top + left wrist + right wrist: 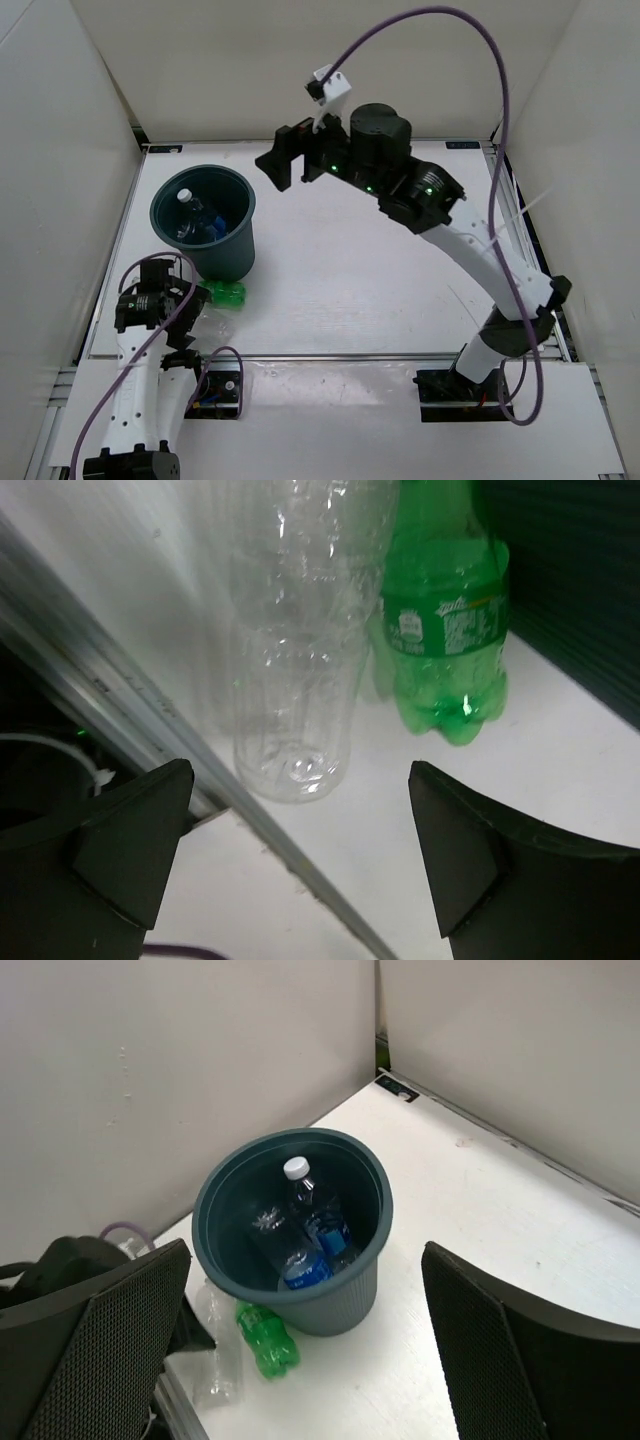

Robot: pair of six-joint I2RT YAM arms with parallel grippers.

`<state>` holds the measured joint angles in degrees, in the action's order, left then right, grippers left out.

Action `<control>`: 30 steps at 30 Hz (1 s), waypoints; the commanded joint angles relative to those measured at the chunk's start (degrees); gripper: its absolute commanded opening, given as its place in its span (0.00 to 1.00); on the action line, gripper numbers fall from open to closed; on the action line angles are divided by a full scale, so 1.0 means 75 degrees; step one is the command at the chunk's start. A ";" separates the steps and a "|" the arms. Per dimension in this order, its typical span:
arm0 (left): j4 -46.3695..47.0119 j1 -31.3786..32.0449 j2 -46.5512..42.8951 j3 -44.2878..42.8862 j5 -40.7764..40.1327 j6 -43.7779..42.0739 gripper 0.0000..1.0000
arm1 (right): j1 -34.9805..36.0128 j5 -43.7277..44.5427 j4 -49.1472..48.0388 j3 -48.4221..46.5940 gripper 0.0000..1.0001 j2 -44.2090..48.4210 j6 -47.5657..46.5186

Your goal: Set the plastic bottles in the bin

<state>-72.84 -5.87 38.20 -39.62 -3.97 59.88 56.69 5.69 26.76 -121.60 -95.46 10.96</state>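
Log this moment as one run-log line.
bin: two blue-label bottles inside | green bottle, clear bottle: on table beside bin | left gripper: open, facing them | right gripper: open, raised, empty

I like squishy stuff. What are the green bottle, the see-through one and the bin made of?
Green bottle: likely thin glossy plastic; light shines through it. Clear bottle: same, see-through with crinkles. Bin: probably thicker matte plastic, dark teal, finely ribbed wall.

The left arm (135, 390) and right arm (490, 262) are built from white tubes and black round joints. Long purple cables (440, 12) are looped along them. Small green lights (432, 183) are lit. Black, net-marked fingers (100, 1350) are fitted to the right gripper (305, 1260).
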 commanded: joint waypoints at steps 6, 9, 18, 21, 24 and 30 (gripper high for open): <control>0.1098 0.0032 0.0531 0.0992 0.0002 0.0958 1.00 | 0.0036 0.0249 0.1037 0.0675 1.00 0.0341 -0.0429; 0.1204 0.0032 0.0930 0.1297 0.0002 0.1250 1.00 | 0.0036 0.0318 0.1131 0.0674 1.00 0.0411 -0.0512; 0.0341 0.0032 0.0240 0.0866 0.0213 0.1918 0.71 | -0.0374 0.0249 0.1131 0.0827 1.00 0.0564 -0.0454; -0.0434 0.0032 -0.0053 -0.0468 0.0143 0.2071 0.64 | -0.0457 0.0179 0.1131 0.0909 1.00 0.0634 -0.0454; -0.1210 0.0032 -0.0124 -0.2179 0.0048 0.2317 0.56 | -0.0457 0.0178 0.1200 0.1107 1.00 0.0705 -0.0383; -0.1210 0.0032 -0.0090 -0.4416 -0.0021 0.2014 0.59 | -0.0527 0.0260 0.1271 0.1495 1.00 0.0845 -0.0243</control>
<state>-75.00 -5.87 36.23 -66.87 -2.94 75.90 53.21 7.16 36.91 -111.02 -91.48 8.80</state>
